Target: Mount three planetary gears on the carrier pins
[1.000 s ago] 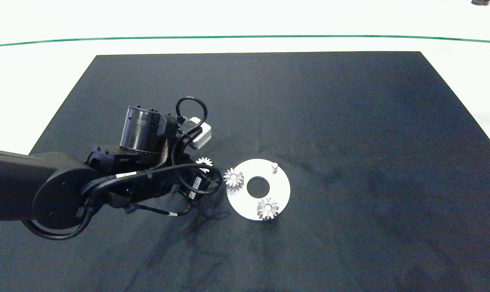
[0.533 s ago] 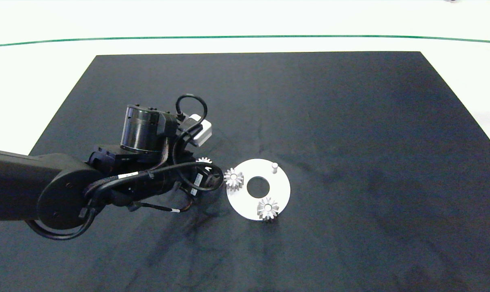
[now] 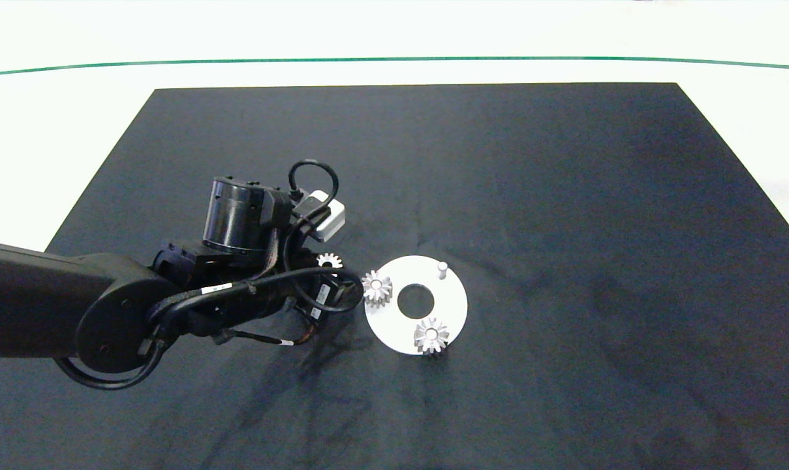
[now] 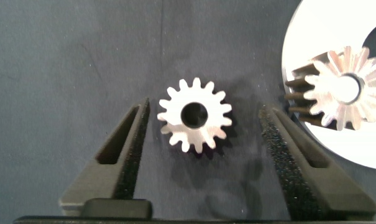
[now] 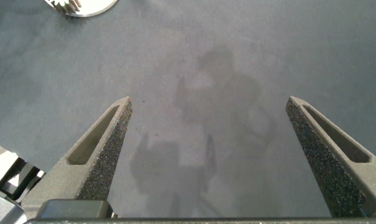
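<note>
A white disc (image 3: 456,300) lies on the black mat, carrying the carrier pins. Two planetary gears (image 3: 376,288) (image 3: 431,335) sit on pins, and the far pin (image 3: 442,269) stands bare. A third gear (image 3: 329,261) lies flat on the mat just left of the disc, half hidden under my left arm (image 3: 250,281). In the left wrist view this loose gear (image 4: 195,116) sits between the fingers of my left gripper (image 4: 204,109), which is open and not touching it. The disc (image 4: 299,37) and a mounted gear (image 4: 340,87) show beside it. My right gripper (image 5: 209,99) is open over bare mat.
The black mat (image 3: 564,196) covers most of the white table (image 3: 55,130); a green line (image 3: 394,59) runs along the far side. In the right wrist view a bit of the disc's rim (image 5: 91,9) shows far from the fingers. The right arm is outside the head view.
My left arm has shifted slightly right and toward the near edge, staying over the loose gear. The gears and the disc have not moved.
</note>
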